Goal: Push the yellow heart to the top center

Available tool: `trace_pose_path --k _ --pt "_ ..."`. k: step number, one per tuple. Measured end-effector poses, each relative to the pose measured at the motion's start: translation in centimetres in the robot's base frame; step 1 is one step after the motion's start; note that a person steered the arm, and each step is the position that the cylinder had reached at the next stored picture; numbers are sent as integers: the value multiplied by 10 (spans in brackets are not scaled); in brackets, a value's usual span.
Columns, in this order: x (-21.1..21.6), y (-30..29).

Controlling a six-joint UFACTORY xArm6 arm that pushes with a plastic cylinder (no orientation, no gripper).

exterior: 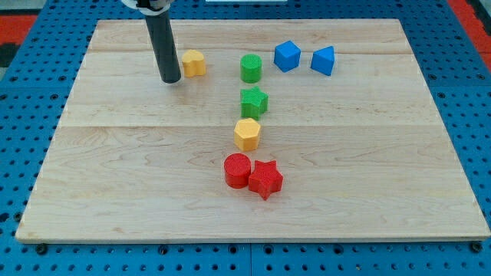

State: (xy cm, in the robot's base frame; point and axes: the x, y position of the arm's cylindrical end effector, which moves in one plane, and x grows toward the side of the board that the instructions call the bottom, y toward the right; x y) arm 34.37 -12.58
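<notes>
The yellow heart (193, 63) lies near the view's top, left of centre, on the wooden board (115, 176). My tip (170, 79) rests on the board just to the heart's left, very close to it or touching it. The dark rod rises from there to the view's top edge.
A green cylinder (251, 68) stands right of the heart, a green star (253, 101) below it, then a yellow hexagon (247, 134). A red cylinder (237, 170) and red star (265, 179) sit lower. Two blue blocks (286, 56) (323, 60) lie at top right.
</notes>
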Motion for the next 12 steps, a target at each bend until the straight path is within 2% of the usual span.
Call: trace_pose_path --k 1,2,3,12 --pt "-9 -6" --pt "-38 47" --pt "-45 85" --pt "-66 99"
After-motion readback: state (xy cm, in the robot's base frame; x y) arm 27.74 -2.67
